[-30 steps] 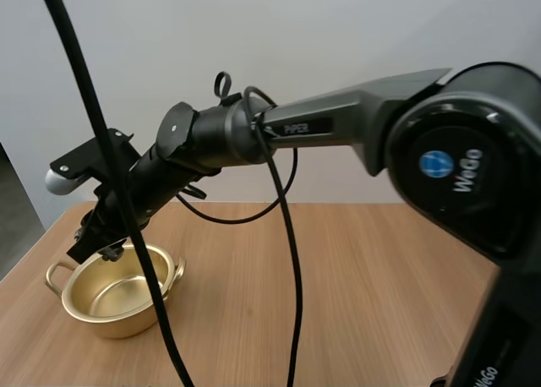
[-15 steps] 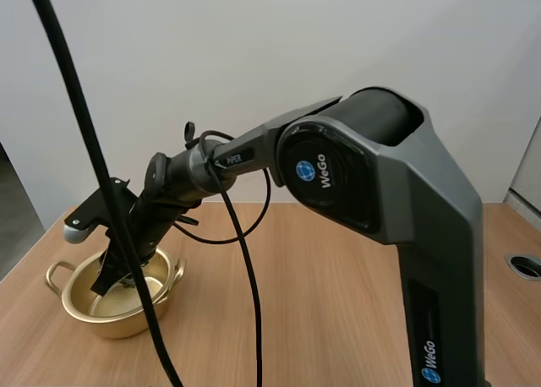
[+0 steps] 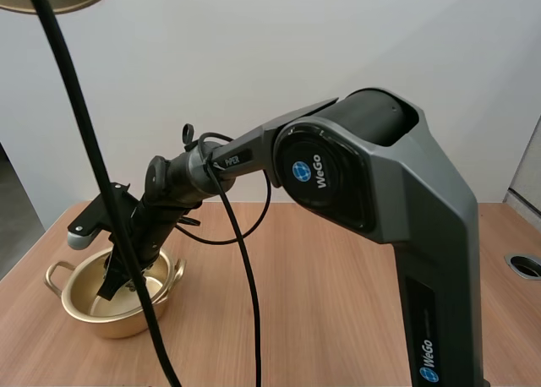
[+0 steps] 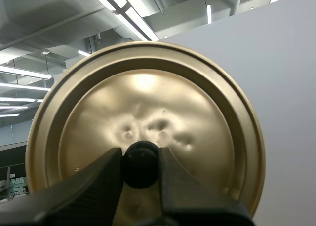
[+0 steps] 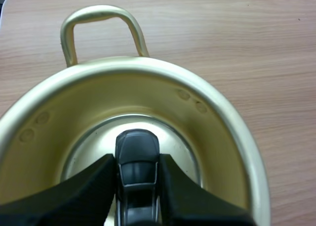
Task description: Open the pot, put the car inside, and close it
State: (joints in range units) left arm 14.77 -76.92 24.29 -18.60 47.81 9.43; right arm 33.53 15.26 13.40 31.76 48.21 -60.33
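Our right gripper [image 5: 137, 162] is closed on a small dark grey toy car [image 5: 138, 142]. Its two black fingers [image 5: 94, 186] press against the car's flanks, one on each side. The car hangs low inside the round brass-coloured metal pot [image 5: 212, 127], above the pot's shiny floor. We cannot tell whether its wheels touch the bottom. A bent loop handle [image 5: 101, 18] stands on the rim across the pot from our fingers, and bare wood shows beyond it.

In the high view the pot stands open on the light wooden table [image 3: 338, 286], at about 8 o'clock in the scene. Its loop handles are at the pot's own 9 o'clock and 3 o'clock. Our right arm [image 3: 338, 167] rises at 4 o'clock and slopes down across the table toward 8 o'clock. Its fingertips dip below the pot's rim.

Our left gripper [image 4: 139, 154] is clamped on the round black knob [image 4: 140, 169] of the brass-coloured metal lid [image 4: 143, 97], with one finger on either side of the knob. The lid's domed, dented face is turned toward that arm's camera. In the high view a curved piece of the lid's edge shows at 11 o'clock. It is raised high above the table and well apart from the pot.
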